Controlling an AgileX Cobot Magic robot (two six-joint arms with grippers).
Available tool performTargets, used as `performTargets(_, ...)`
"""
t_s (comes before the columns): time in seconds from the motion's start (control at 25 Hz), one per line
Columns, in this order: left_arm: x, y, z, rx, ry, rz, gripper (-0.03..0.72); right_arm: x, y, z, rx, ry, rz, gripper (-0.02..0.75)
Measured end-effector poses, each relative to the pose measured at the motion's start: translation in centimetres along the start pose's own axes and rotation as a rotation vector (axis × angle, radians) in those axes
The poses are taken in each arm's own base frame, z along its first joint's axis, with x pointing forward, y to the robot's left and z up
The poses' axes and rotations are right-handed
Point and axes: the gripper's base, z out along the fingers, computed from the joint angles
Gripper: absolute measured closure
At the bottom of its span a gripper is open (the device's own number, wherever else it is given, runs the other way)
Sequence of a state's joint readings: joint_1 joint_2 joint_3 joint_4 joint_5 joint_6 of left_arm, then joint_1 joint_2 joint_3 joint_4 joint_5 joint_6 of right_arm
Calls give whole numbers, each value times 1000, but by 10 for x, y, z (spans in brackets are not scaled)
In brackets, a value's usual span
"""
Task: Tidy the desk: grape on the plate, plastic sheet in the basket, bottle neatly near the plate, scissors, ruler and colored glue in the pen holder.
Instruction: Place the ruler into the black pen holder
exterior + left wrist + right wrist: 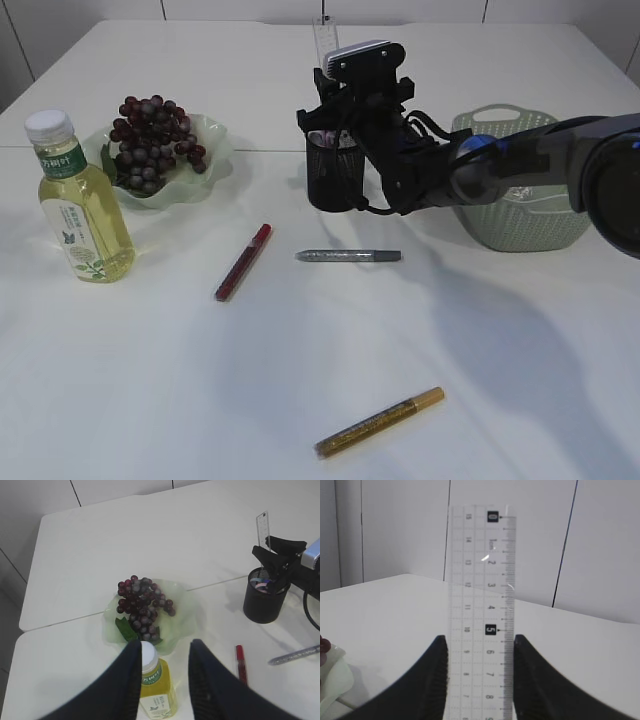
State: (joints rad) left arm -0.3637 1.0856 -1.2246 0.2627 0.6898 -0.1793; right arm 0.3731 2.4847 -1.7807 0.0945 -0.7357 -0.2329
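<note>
Right gripper [479,680]: jaws closed on the edges of the clear plastic ruler [482,610], held upright over the black mesh pen holder [333,170]
Left gripper [165,680]: part open, empty, above the yellow drink bottle with white cap [156,687]
Dark purple grapes [152,142]: on the pale green scalloped plate [215,135], at 1 o'clock from the bottle
Red, silver, gold glue pens [243,261]: flat on the table

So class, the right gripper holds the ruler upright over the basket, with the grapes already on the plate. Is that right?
Not over the basket: the exterior view shows the right gripper holding the ruler upright over the pen holder. Grapes are on the plate.
</note>
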Motion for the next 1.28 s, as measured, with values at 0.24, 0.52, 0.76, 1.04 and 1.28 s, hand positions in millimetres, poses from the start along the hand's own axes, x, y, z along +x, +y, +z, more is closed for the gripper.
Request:
performTargets(0.24,0,0,0,1,-4,0,452,1,0,0,-2,8,0,433)
performTargets(0.52,-1,0,0,3,-16,0,452,3,1,0,-10,41,0,433)
performTargets(0.76,-2,0,0,3,-20,0,451,3,1,3,-20,80,2,393)
performTargets(1.04,-2,0,0,3,-20,1,451,3,1,4,-23,101,6,349)
performTargets(1.28,-2,0,0,4,-20,0,449,-9,0,5,-23,96,9,349)
